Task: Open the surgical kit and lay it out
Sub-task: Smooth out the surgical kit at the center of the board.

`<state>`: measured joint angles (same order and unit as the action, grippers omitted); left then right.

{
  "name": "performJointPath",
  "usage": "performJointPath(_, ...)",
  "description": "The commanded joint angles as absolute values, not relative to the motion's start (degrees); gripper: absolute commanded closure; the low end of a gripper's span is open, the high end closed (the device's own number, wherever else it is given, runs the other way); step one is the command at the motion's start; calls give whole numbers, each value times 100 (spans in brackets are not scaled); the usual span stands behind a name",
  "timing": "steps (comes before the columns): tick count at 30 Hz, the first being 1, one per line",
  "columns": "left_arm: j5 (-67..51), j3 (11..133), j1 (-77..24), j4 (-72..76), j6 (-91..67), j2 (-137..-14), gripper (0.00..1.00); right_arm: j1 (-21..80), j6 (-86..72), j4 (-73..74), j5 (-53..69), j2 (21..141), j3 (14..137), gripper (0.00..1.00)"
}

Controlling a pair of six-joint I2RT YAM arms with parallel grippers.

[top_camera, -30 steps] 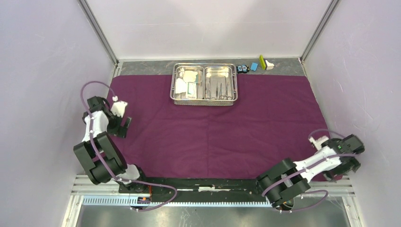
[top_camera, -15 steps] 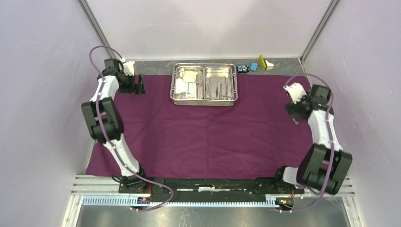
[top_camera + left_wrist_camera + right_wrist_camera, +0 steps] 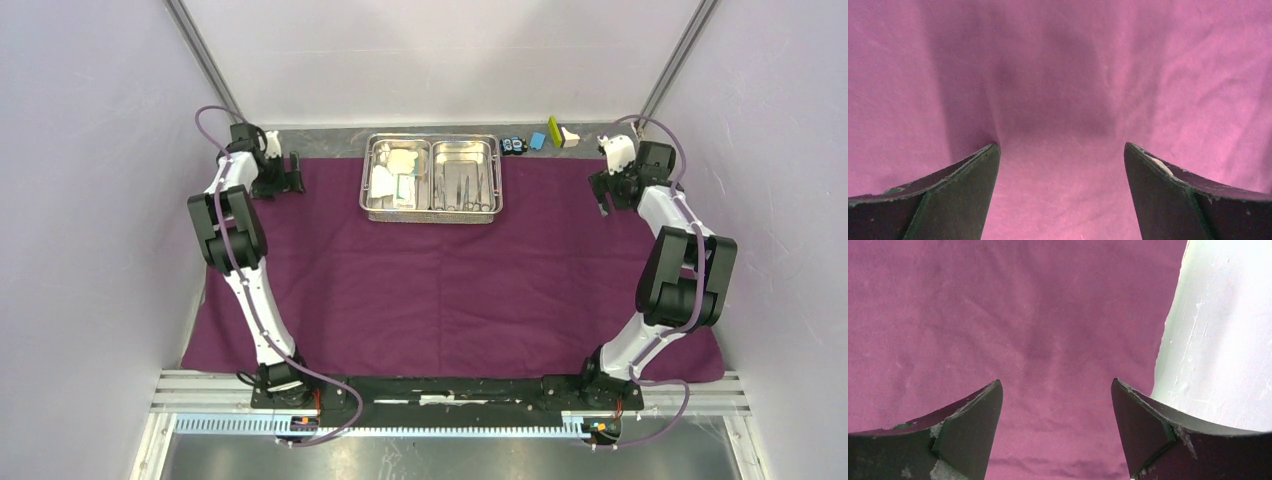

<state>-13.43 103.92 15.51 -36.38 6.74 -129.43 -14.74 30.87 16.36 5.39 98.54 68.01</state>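
Left claw [image 3: 1062,150] and right claw [image 3: 1055,385] gape wide over the cloth's [image 3: 440,280] upper corners (right at its edge), tray [image 3: 432,216] between.

Steel tray [image 3: 432,215] at purple cloth [image 3: 450,290] far edge

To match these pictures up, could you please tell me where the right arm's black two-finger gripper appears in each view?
Top external: the right arm's black two-finger gripper is over the large plum-purple cloth's far right corner.
Right wrist: the gripper is at the bottom edge, fingers apart, cloth beneath.
Left wrist: not in it.
Shared landmark: the cloth, in all three.
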Motion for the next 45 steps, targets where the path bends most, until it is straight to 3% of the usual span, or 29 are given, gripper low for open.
performJointPath(1,-735,10872,1640,-3863,541,-13415,0,-1480,2905,1482,664,9899,7167,13)
performJointPath(11,-794,11873,1973,-4389,445,-14160,0,-1473,3067,1637,669,9870,7106,13)
performJointPath(25,-523,11901,2245,-4308,673,-13423,0,-1460,3004,1621,537,9908,7115,12)
performJointPath(36,-1658,10064,2128,-3434,650,-11615,0,-968,3052,1667,1079,9916,7010,10)
performJointPath(45,-3039,8496,1306,-2314,-31,-10492,0,-219,2185,1188,2288,9792,7067,11)
